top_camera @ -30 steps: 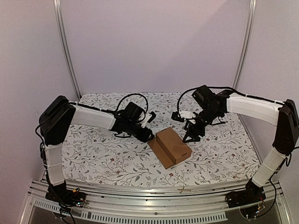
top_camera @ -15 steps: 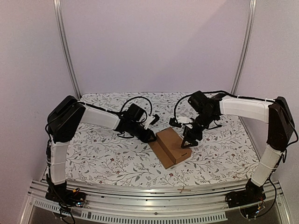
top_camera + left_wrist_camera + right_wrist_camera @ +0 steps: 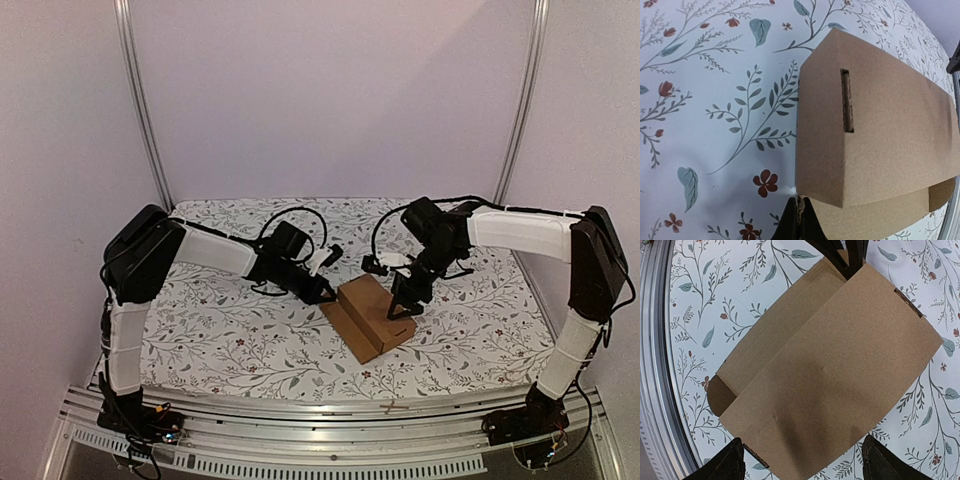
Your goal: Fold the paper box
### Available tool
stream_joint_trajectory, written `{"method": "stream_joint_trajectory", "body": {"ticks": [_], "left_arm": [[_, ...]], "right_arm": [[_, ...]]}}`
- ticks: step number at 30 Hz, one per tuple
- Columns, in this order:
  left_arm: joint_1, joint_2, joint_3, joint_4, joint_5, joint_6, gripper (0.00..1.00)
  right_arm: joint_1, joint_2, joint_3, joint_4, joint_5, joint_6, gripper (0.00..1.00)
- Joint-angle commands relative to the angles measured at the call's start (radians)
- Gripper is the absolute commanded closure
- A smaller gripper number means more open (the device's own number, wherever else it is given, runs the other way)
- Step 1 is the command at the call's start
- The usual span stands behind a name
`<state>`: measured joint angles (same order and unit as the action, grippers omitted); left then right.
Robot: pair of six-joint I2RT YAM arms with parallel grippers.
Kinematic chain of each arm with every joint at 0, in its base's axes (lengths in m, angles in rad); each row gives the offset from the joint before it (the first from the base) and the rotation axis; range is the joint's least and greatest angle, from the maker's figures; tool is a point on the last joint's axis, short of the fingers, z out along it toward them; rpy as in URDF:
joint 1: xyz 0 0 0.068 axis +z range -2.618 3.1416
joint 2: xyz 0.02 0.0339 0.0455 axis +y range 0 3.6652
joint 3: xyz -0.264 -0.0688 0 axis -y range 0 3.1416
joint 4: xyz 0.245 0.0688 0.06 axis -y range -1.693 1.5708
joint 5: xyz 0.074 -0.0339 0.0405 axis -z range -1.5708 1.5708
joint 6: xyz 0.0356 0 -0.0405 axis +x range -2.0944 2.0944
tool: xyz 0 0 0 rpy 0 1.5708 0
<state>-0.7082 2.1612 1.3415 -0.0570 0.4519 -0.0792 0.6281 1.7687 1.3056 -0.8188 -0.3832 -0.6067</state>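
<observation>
Center of the flowered tablecloth point(image 3: 230, 340): the paper box point(image 3: 375, 318) lies partly folded between your two arms, its upper panel lapped over a lower one that juts out toward the rail side. Your left gripper point(image 3: 322, 293) sits low at the box's left corner with its jaws pressed together. In the left wrist view the fingertips point(image 3: 799, 222) meet right under the box's near edge, with a thin brown sliver between them. You cannot tell from here whether that is a pinched flap edge. A narrow slot point(image 3: 846, 107) shows on the panel above. Your right gripper point(image 3: 405, 300) hangs over the box's far right end with its jaws spread wide. In the right wrist view its fingers point(image 3: 732, 462) stand on either side of the upper panel. It holds nothing, and contact with the cardboard cannot be judged.
</observation>
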Motion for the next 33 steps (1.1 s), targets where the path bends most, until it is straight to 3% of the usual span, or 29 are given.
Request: {"method": "stream_joint_trajectory", "body": {"ticks": [1, 8, 11, 13, 17, 21, 26, 33], "left_arm": [[0.013, -0.003, -0.027, 0.059, 0.039, -0.017, 1.00], [0.013, -0.007, -0.059, 0.124, 0.019, -0.063, 1.00], [0.007, -0.051, -0.088, 0.125, -0.085, -0.072, 0.73], [-0.004, -0.121, -0.136, 0.133, -0.182, -0.066, 0.63], [-0.058, -0.339, -0.267, 0.142, -0.316, -0.036, 0.53], [-0.215, -0.462, -0.368, 0.135, -0.343, 0.024, 0.51], [-0.430, -0.421, -0.388, 0.201, -0.506, -0.027, 0.48], [-0.538, -0.243, -0.262, 0.186, -0.593, -0.039, 0.39]], "right_arm": [[0.003, 0.023, -0.008, -0.013, -0.023, 0.004, 0.21], [0.004, 0.022, -0.016, -0.013, -0.021, -0.001, 0.21], [0.001, 0.009, -0.014, -0.021, -0.018, -0.002, 0.21], [-0.003, -0.009, -0.013, -0.026, -0.016, -0.001, 0.20], [-0.038, -0.047, -0.009, -0.044, -0.050, 0.024, 0.20], [-0.051, -0.074, -0.036, -0.055, -0.039, 0.021, 0.20], [-0.058, -0.064, -0.058, -0.050, -0.016, 0.020, 0.19], [-0.060, -0.019, -0.052, -0.046, -0.012, 0.058, 0.19]]}}
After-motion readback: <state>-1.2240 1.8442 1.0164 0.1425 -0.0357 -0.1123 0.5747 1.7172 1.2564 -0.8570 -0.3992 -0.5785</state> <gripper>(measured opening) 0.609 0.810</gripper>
